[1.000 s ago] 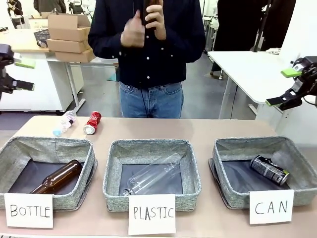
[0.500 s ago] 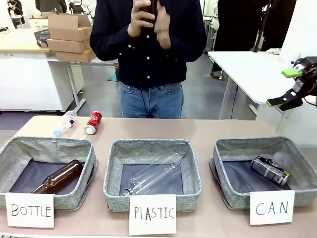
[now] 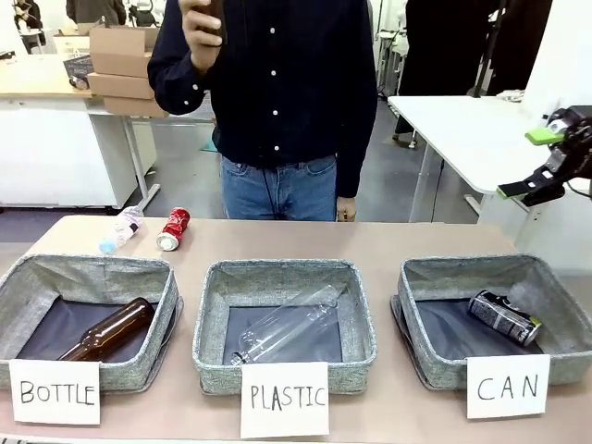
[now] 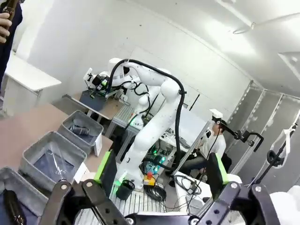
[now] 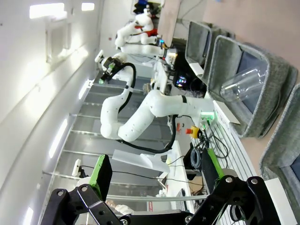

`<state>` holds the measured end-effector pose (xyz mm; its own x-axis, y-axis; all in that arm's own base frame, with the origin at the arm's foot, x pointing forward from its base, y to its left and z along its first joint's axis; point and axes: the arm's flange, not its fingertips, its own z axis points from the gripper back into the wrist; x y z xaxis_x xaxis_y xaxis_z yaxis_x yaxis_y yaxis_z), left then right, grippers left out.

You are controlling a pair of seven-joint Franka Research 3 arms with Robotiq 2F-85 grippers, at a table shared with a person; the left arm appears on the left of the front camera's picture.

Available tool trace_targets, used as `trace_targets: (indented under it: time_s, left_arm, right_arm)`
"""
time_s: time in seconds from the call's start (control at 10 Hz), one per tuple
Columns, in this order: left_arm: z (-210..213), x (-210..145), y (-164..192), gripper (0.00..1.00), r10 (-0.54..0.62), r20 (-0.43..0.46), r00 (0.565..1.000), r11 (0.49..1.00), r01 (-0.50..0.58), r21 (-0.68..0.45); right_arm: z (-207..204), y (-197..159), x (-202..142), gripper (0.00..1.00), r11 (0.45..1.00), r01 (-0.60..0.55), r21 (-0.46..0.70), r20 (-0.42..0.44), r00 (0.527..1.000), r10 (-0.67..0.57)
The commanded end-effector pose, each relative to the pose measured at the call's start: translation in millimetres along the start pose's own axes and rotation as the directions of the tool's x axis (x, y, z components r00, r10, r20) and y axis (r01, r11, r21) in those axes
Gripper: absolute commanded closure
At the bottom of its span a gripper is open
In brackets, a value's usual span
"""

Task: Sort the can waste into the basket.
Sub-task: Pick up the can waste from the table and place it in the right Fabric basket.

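Left pincer (image 4: pixel 161 168) spread wide, empty; one dented red metal can (image 3: pixel 173 228) lies near the surface's (image 3: pixel 416 242) far-left edge, one black metal can (image 3: pixel 502 317) inside the square grey woven "CAN" basket (image 3: pixel 413 277), rightmost of three; right pincer (image 3: pixel 532 164) wide, raised beyond the right edge

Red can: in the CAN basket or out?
Out. The red can lies on the table beyond the BOTTLE bin, beside a clear plastic bottle.
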<state>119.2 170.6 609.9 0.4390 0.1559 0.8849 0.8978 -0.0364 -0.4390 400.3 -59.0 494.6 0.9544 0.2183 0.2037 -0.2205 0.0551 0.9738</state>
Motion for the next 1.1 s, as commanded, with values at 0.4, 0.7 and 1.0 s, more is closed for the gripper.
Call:
trace_targets:
  time_s: [0.4, 0.7, 1.0]
  left_arm:
    - [-9.3, 9.0, -16.0, 0.0, 0.021, -0.051, 0.999, 0.999, -0.019, 0.04]
    - [-9.3, 9.0, -16.0, 0.0, 0.021, -0.051, 0.999, 0.999, -0.019, 0.04]
    - [-9.3, 9.0, -16.0, 0.0, 0.021, -0.051, 0.999, 0.999, -0.019, 0.04]
  right_arm:
    - [2.1, 1.7, -0.8, 0.0, 1.0, -0.016, 0.0, -0.013, 1.0, 0.016]
    - [2.1, 1.7, -0.8, 0.0, 1.0, -0.016, 0.0, -0.013, 1.0, 0.016]
    - [2.1, 1.7, -0.8, 0.0, 1.0, -0.016, 0.0, -0.013, 1.0, 0.016]
